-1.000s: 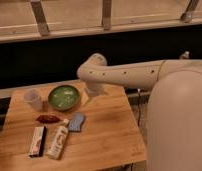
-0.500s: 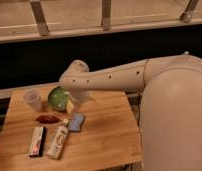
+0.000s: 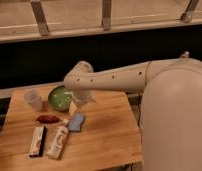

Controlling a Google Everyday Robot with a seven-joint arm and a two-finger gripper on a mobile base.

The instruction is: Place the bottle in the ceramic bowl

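The bottle (image 3: 58, 141) is white with a greenish label and lies on the wooden table (image 3: 106, 135) near the front left, its cap toward the back. The green ceramic bowl (image 3: 56, 98) sits at the back left of the table. My gripper (image 3: 73, 106) hangs down from the white arm's wrist (image 3: 80, 82), just at the bowl's right rim and above the table. It is well behind the bottle and holds nothing that I can see. The arm covers the bowl's right edge.
A clear plastic cup (image 3: 33, 100) stands left of the bowl. A small red object (image 3: 47, 119) and a blue object (image 3: 76, 122) lie between bowl and bottle. A flat red-and-white box (image 3: 37, 141) lies left of the bottle. My white body (image 3: 176, 120) fills the right side.
The arm has swung left from the table's back middle to the bowl's right rim, and the gripper has come down a little. The objects on the table have not moved.
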